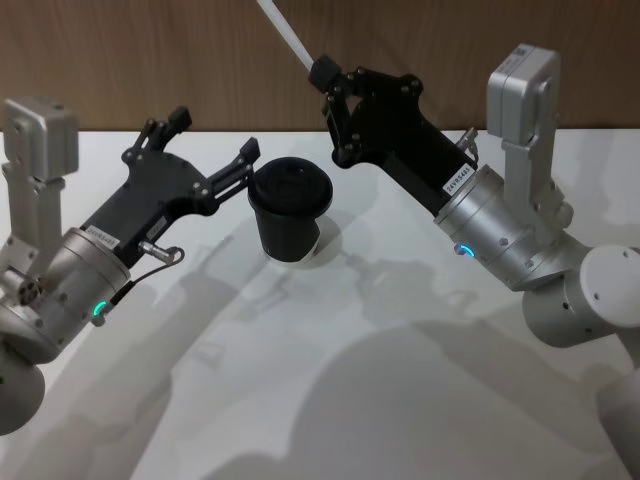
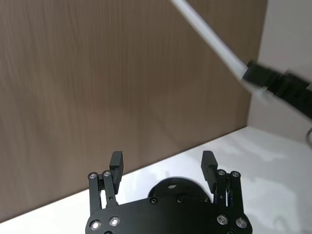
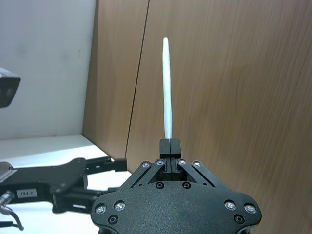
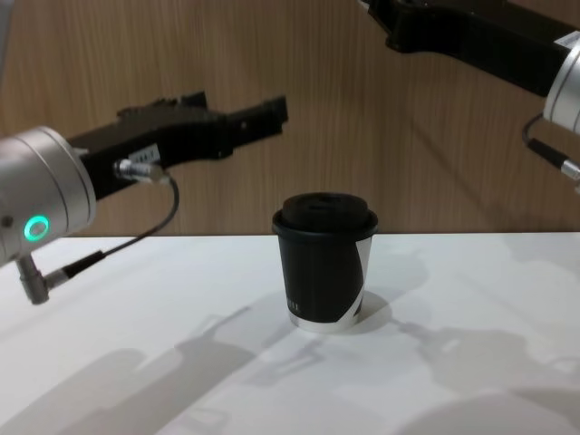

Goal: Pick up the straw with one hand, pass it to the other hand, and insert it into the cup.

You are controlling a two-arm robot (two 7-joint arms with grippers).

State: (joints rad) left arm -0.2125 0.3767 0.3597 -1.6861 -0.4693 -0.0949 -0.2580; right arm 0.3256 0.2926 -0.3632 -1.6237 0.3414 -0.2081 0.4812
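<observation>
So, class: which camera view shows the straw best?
The right wrist view: the straw stands whole there, from the shut fingers of the right gripper to its tip. The head view cuts it off at the top edge; the left wrist view catches a slanting stretch of it.

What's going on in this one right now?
The right gripper is shut on one end of the white straw and holds it in the air, higher than the cup. The left gripper is open and holds nothing. It is raised just to the left of the cup, with its fingers pointing toward the straw. The black cup stands upright on the white table with its lid on. The straw is not yet in the cup.
</observation>
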